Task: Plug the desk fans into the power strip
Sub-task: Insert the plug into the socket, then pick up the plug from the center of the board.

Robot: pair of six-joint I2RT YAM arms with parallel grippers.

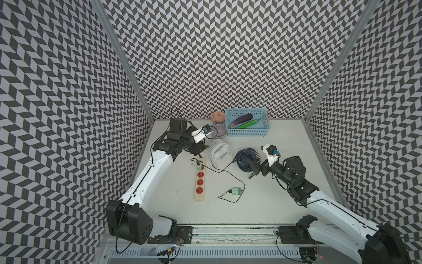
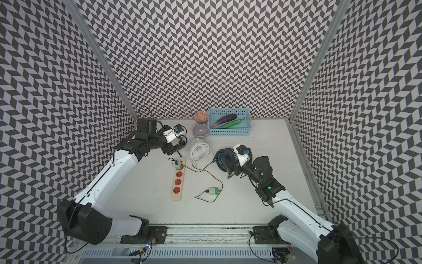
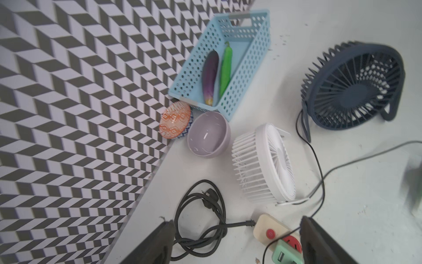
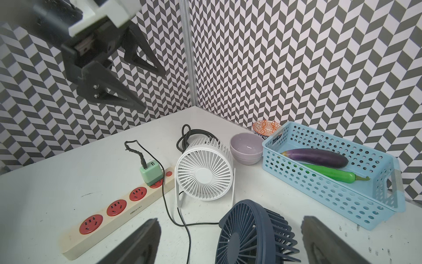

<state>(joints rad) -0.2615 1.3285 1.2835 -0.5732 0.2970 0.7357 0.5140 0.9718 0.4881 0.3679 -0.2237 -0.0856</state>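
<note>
Chevron walls (image 1: 205,57) box in a plain white table (image 1: 274,205), that's the whole room. Left gripper (image 4: 154,90) hangs in the air over the switch end of the power strip (image 1: 200,181), jaws spread, nothing in them. Right below it a green adapter (image 4: 150,172) sits upright in the end socket. Its thin black cord looks like it runs to the dark blue fan (image 3: 351,84), but I can't trace it the whole way. Right gripper (image 4: 230,219) is wide open too, fingers either side of that blue fan with gaps showing, so not gripping it afaict. White fan (image 1: 219,152) stands just beside the strip's switch end. Its cord seems to lead to a loose adapter (image 1: 236,191) lying flat, apart from the strip's other end. My guess is the loose one is light, hard, smooth plastic, so pinch it across the flat sides, not by the floppy cord, and push it straight in. The strip looks light too and may skid, so maybe brace it. Count: two fans, two adapters, one strip with four red sockets (three free), a lilac bowl (image 1: 220,130), a patterned bowl (image 1: 217,116), and one blue basket (image 1: 246,133) holding an eggplant (image 1: 242,120) and a green vegetable (image 1: 247,123).
</note>
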